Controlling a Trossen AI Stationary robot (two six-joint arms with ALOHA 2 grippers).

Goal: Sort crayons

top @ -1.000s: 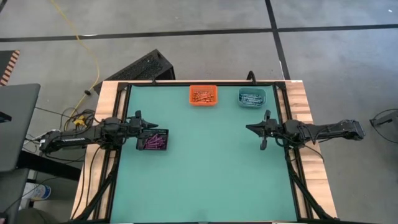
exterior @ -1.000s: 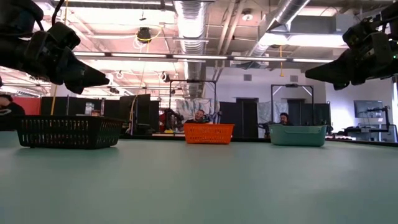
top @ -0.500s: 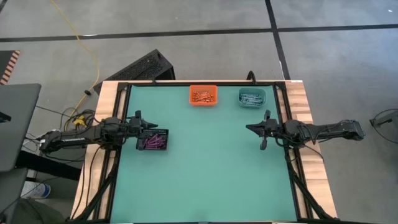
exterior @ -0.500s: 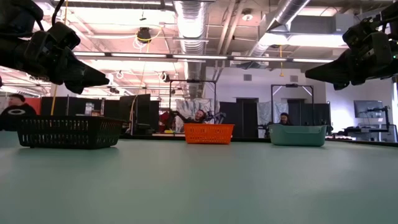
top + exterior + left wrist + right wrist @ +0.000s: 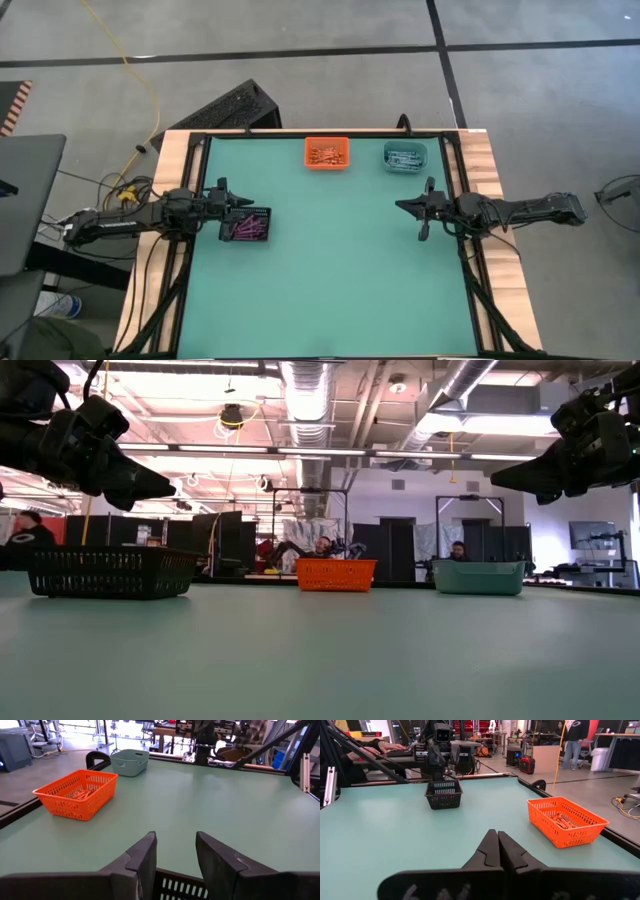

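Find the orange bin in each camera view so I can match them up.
High view: orange bin at the far table edge, center.
Low view: middle, left of the teal bin.
Left wrist view: on the left.
Right wrist view: on the right.
Shared landmark: the green table mat.

In the low view the basket walls hide the crayons, individually too small overhead to count.
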